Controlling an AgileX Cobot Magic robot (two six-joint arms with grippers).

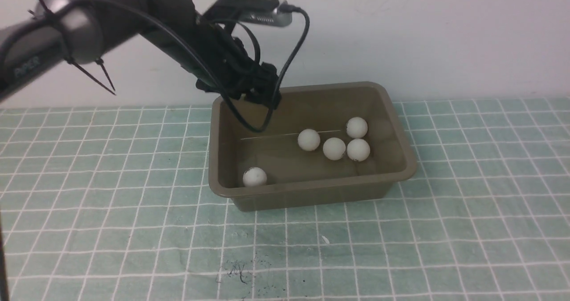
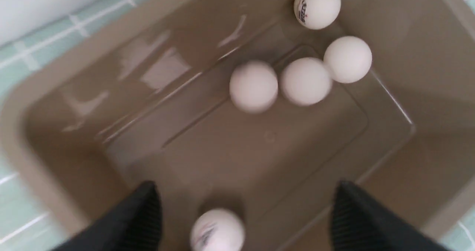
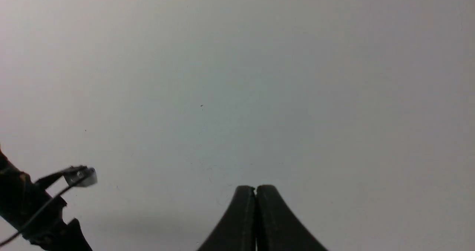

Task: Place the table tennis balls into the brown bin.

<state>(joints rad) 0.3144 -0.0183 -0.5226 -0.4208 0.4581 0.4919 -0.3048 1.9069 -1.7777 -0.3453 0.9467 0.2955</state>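
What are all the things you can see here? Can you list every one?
table tennis balls: five, white, all inside the bin; four bunched toward its right, one alone near its front left corner.
brown bin: one, olive-brown, on the tablecloth.
tablecloth: one, green with white grid, under the bin.
wall: one, white, behind everything.
left gripper: one, black, open, above the bin's back left corner.
right gripper: one, black, shut, facing the wall.

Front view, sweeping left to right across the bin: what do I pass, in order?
bin's left rim → lone ball near the front-left corner → middle ball → ball right of it → bin's right rim. The two rightmost balls line up, so unordered.
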